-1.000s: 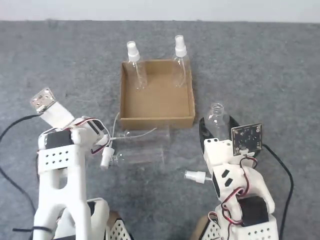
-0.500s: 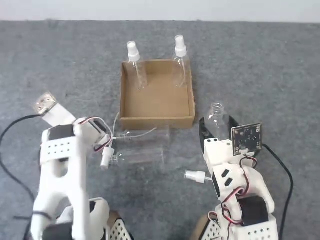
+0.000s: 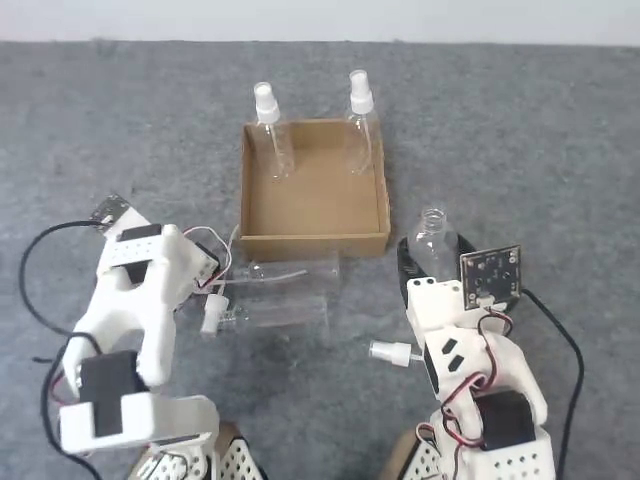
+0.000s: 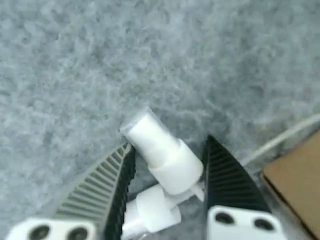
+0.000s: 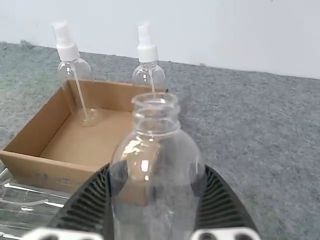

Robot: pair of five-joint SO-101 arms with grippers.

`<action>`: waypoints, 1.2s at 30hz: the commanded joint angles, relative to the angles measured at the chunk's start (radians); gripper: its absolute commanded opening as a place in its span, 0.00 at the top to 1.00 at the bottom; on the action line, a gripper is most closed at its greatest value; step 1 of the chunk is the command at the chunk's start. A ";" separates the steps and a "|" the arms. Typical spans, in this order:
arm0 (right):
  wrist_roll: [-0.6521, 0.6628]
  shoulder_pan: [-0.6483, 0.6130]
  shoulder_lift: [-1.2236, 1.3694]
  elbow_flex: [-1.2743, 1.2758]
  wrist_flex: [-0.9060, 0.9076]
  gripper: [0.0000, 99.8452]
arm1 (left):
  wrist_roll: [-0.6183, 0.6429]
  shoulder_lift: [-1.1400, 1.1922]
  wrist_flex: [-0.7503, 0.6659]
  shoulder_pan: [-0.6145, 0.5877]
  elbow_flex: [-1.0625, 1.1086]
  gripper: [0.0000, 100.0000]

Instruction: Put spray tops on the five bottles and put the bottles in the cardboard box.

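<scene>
Fingers [image 4: 117, 192] of the left gripper [image 4: 168, 145] stand narrowly apart, one on each side of a white spray top [image 4: 162, 152]; I cannot tell if they press it. In the high view this spray top is at lower left of centre, at the neck end of a lying bottle [image 3: 280, 312]. A second lying bottle [image 3: 300, 272] rests just above it, with a thin white tube [image 3: 262, 272] along it.

I count five bottles: these two, two upright bottles [image 3: 275, 150] [image 3: 360, 140] at the back corners of the cardboard box [image 3: 315, 243], and one open bottle [image 5: 152, 160] at right of centre, gripped upright by the right gripper [image 5: 156, 172]. I count five spray tops: two at the left gripper, one on each upright bottle, and a loose spray top [image 3: 390, 352] at lower centre.

Compared with a second ago, the left arm has folded down and its gripper has come low to the spray top. The right arm has not moved.

All bottles are clear, round plastic. Both grippers have black, ribbed fingers. The box is square, brown and low-walled, and the table cover [image 3: 520, 130] is grey and fuzzy.
</scene>
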 commanded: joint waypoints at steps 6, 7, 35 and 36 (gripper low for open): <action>-0.003 0.013 -0.021 -0.011 -0.024 0.96 | 0.040 0.035 -0.018 -0.008 -0.097 0.98; -0.003 0.013 -0.021 -0.011 -0.024 0.96 | 0.040 0.032 -0.018 -0.008 -0.097 1.00; -0.003 0.005 -0.021 -0.008 -0.024 0.96 | -0.046 0.029 0.311 -0.236 -0.516 0.99; -0.003 0.005 -0.021 -0.008 -0.024 0.96 | -0.055 0.029 0.327 -0.249 -0.538 0.99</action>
